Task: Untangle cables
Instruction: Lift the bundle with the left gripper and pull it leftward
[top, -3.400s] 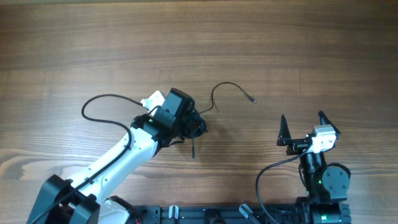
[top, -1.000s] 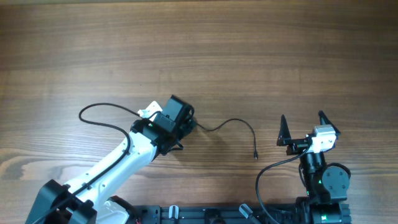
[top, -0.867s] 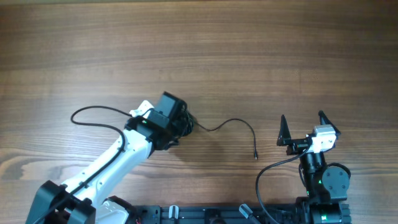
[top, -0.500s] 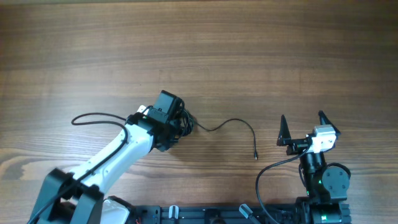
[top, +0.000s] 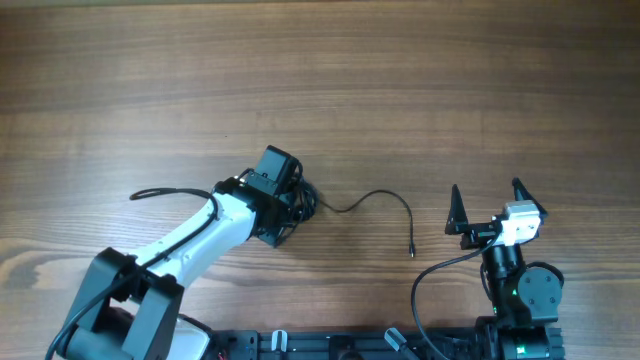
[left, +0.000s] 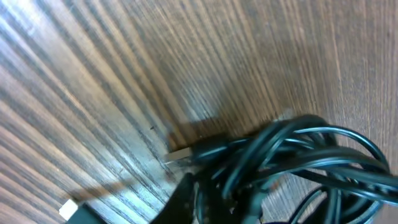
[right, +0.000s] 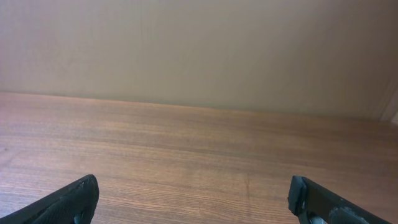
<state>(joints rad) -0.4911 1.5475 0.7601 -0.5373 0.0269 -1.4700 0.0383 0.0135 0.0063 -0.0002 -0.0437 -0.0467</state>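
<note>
The wooden table (top: 320, 80) takes up nearly everything I can see, its grain running left to right. The left arm (top: 190, 240), white with black joints, reaches up from the near edge at a slant towards the middle of the table. Its own thick wire (top: 165, 192) bows out to its left. The right arm (top: 520, 290) is folded in close to its base at the near right, well apart from the work.

The left gripper (top: 292, 203) is down on the table with its jaws closed tight on the cables (top: 305, 198). From above the wrist hides most of this. In the wrist view a dark finger (left: 183, 199) sits at the bottom edge, and glossy black loops of the cables (left: 292, 155) are bunched right against it. Some loops run down into the pinch, and a small pale connector end pokes out to the left of the bunch.

The right gripper (top: 487, 187) points away from the base with its jaws spread wide. Nothing is between them, and its wrist view shows bare table and a pale wall past the two fingertips (right: 81, 193).

The cables lie as a small knotted clump just left of the table's centre. One strand (top: 385, 195) leaves the clump and arcs to the right, then drops towards the near edge. It ends in a plug (top: 411, 250) lying flat on the wood, between the clump and the right gripper and touching neither.
</note>
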